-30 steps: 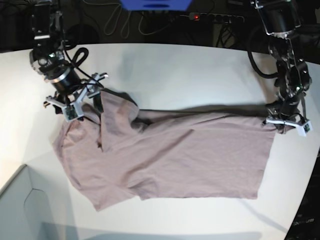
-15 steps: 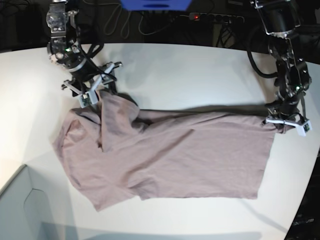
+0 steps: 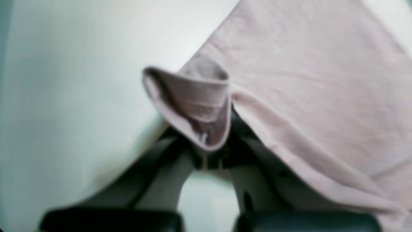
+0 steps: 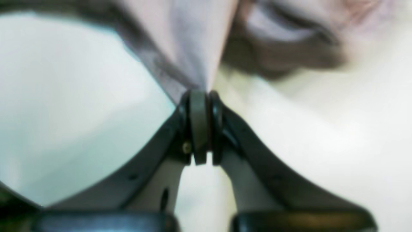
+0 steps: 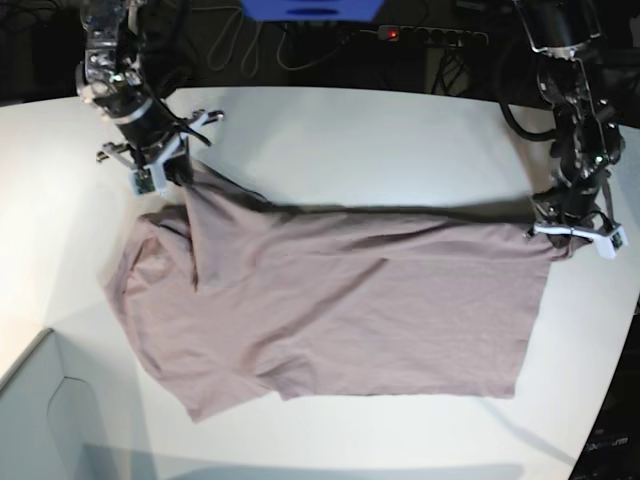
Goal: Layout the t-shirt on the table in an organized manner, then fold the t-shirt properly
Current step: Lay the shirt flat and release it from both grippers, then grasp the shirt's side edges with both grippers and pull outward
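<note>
The dusty mauve t-shirt (image 5: 340,310) lies spread across the white table (image 5: 380,140), wrinkled at its left part. My right gripper (image 5: 168,172), at the base view's upper left, is shut on a point of the t-shirt; the right wrist view shows the t-shirt (image 4: 190,48) pinched between the closed fingertips (image 4: 199,106). My left gripper (image 5: 572,240), at the base view's right, is shut on the t-shirt's far right corner. In the left wrist view a folded hem corner (image 3: 196,106) of the t-shirt sits between the gripper (image 3: 210,154) tips.
A pale grey box corner (image 5: 50,420) sits at the bottom left. Cables and a power strip (image 5: 430,36) lie behind the table's far edge. The table's curved edge runs down the right side (image 5: 625,340).
My right gripper has come down and closed on the t-shirt's upper left part. The left gripper has shifted slightly upward, holding its corner.
</note>
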`<state>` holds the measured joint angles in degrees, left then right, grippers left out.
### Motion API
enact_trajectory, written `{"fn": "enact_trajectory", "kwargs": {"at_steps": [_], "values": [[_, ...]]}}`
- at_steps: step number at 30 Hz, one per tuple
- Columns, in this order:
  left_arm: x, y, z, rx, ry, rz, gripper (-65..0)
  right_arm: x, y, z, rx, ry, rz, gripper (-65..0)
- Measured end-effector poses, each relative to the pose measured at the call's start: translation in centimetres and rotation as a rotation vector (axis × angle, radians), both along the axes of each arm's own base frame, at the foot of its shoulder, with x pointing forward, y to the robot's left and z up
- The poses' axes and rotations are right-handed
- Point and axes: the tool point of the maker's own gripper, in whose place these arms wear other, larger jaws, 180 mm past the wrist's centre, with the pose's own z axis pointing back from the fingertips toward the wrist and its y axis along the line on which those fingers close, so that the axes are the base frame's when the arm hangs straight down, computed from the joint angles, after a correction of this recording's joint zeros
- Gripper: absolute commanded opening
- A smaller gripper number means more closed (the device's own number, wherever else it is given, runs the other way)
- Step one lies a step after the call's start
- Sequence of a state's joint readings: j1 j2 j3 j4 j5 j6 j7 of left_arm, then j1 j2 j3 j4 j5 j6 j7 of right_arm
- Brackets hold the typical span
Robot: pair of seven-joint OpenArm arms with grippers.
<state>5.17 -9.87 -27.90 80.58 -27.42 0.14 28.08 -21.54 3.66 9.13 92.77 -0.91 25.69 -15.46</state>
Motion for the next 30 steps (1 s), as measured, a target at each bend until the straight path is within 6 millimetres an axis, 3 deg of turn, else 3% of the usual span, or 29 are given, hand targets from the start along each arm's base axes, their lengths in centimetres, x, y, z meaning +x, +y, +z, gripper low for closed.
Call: {"fn": "enact_trajectory", "kwargs": {"at_steps": [5, 7, 13, 17, 20, 23, 27, 30], "values": [[-1.1, -0.3, 2.8, -0.044, -0.086, -0.003, -65.0, -2.7, 0.2, 5.6, -0.036, -0.099, 0.023, -65.0], [-2.3, 0.6, 3.6, -0.048, -0.110, 0.032, -65.0, -4.8, 0.7, 6.3, -0.038, -0.084, 0.037, -65.0], [-6.7, 1.9, 2.5, -0.137, -0.105, 0.162, -65.0, -11.3, 2.9, 4.8, 0.007, 0.048, 0.089, -65.0], [-7.7, 2.0, 1.7, -0.175, -0.104, 0.202, -65.0, -15.0, 5.0, 4.3, 0.071, 0.110, 0.122, -65.0], [-8.4, 1.5, 0.0, -0.205, -0.068, 0.219, -65.0, -15.8, 6.1, 3.7, 0.099, 0.133, 0.137, -65.0], [-9.4, 1.4, -1.8, -0.232, -0.025, 0.241, -64.7, -16.3, 5.7, 3.0, 0.092, 0.151, 0.148, -65.0], [-10.2, 1.2, -3.4, -0.255, 0.016, 0.256, -64.4, -18.8, 5.5, 0.8, 0.093, 0.243, 0.153, -64.3], [-10.2, 1.3, -3.4, -0.252, 0.019, 0.254, -59.8, -19.9, 5.4, 0.0, 0.091, 0.282, 0.149, -55.3]]}}
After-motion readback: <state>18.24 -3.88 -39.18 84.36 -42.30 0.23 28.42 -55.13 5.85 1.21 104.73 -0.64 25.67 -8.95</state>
